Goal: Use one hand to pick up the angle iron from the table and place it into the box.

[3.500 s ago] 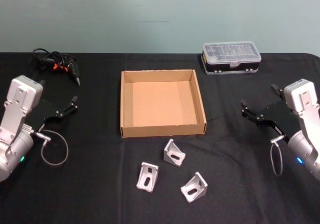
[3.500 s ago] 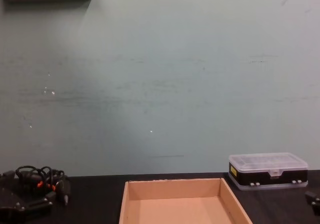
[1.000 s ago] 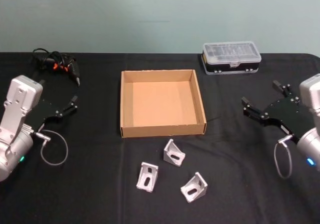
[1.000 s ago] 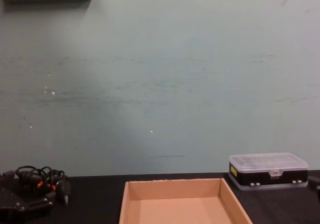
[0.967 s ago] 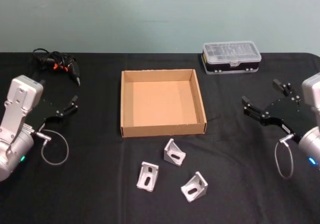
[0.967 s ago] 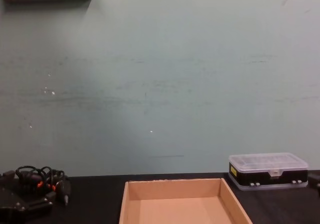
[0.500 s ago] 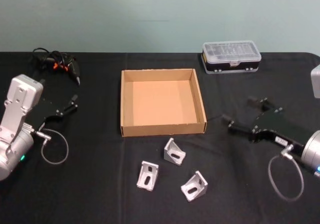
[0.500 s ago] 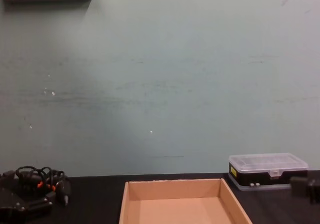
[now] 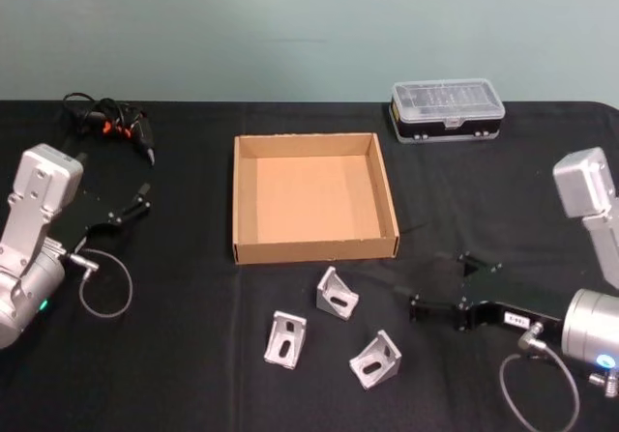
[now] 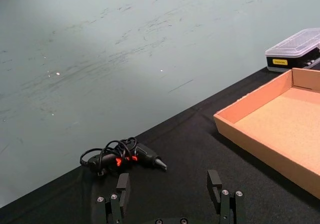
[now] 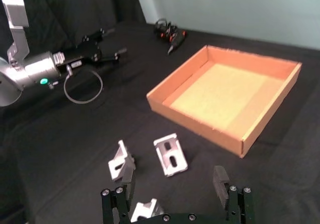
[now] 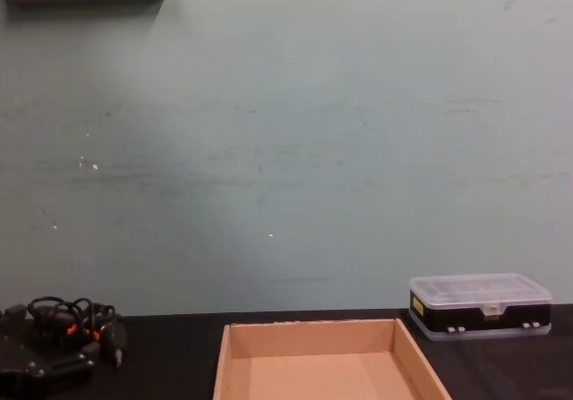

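So the right gripper [image 9: 440, 283] just swung down and inward from way out right of the box [image 9: 314, 250]. It now sits low over the table [image 9: 193, 374] off the box's near-right corner, fingers spread wide, holding nothing. All three brackets are still loose in front of the box: the nearest angle iron [image 9: 376, 360], the left angle iron [image 9: 285, 340], and the middle angle iron [image 9: 337, 294] close to the front wall. Looks like the reach has started and the grab hasn't. The left gripper [image 10: 168, 189] is open, empty and parked left of the box.
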`<act>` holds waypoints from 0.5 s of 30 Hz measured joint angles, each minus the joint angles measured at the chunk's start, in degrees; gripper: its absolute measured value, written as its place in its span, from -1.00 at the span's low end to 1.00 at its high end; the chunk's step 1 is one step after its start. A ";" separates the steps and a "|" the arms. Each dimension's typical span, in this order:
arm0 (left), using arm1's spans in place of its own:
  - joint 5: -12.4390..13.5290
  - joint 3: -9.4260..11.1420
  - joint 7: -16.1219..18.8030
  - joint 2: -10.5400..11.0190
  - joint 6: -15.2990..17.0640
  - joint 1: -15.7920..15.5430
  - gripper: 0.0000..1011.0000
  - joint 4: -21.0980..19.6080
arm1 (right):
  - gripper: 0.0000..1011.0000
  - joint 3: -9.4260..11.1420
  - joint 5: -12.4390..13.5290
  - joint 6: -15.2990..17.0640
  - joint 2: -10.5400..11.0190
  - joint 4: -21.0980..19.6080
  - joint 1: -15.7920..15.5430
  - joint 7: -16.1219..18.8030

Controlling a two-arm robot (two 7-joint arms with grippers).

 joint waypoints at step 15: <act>0.00 0.00 0.00 0.00 0.00 0.00 1.00 0.00 | 0.98 -7.06 1.08 7.02 0.90 1.62 3.71 0.02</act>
